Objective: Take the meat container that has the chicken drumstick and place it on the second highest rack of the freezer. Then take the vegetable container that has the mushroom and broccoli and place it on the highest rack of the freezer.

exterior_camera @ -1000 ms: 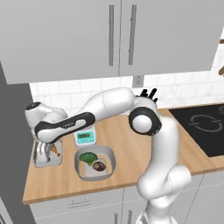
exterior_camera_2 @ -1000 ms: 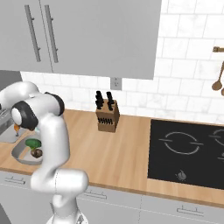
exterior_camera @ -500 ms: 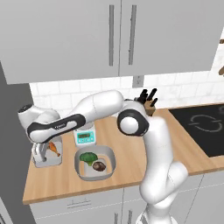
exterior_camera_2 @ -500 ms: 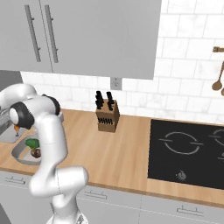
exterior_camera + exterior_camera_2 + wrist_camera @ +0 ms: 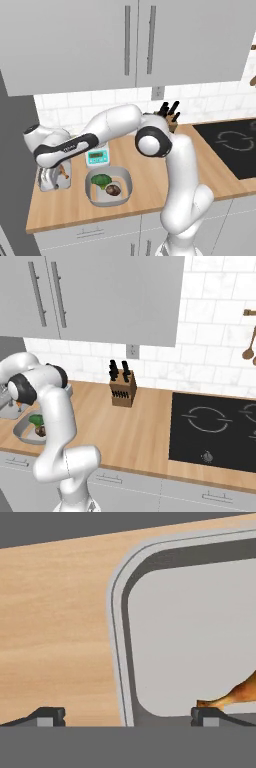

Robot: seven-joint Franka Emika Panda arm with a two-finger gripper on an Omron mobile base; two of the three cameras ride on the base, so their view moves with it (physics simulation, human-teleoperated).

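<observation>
Hovering low over meat container (image 5: pixel 200 632) at left end of wooden tabletop (image 5: pixel 150 190), pincer (image 5: pixel 127 716) stands released, wide apart: one fingertip outside container rim, other inside, just beside chicken drumstick (image 5: pixel 235 697). Nothing grasped. Vegetable container (image 5: pixel 108 186) sits near, to right of meat container, with broccoli (image 5: pixel 101 180) and mushroom (image 5: pixel 113 190) inside, touching. Small scale (image 5: pixel 98 157) just behind it.

No text, label, brand or number can be read. A small dark marking is seen on the arm's forearm (image 5: pixel 70 146), above the meat container (image 5: pixel 50 180), but it is too blurred to be made out.
</observation>
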